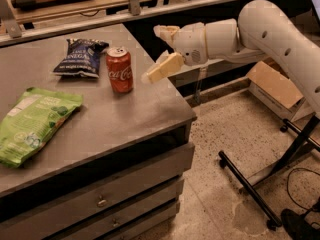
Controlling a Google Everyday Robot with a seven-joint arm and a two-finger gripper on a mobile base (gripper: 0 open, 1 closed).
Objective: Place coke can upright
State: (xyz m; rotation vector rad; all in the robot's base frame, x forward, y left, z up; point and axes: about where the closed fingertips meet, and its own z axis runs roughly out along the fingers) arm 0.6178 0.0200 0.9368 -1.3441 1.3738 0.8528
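Nearest you, the grey table ends in a front edge above a stack of drawers. Its right edge drops to speckled floor, where a black stand's legs sprawl. The green snack bag lies flat at the near left, close to the front edge. To its right you have a bare stretch of tabletop running out to the near right corner.

Farther back, the coke can stands upright on the table, silver top up and script facing you. The dark chip bag lies just beside it on the far left.

The gripper hangs in the air to the right of the can, roughly over the table's right edge. Its fingers are spread wide with nothing between them. The lower one points toward the can, near it but not touching.

Beyond the white arm, a cardboard box sits on the floor.
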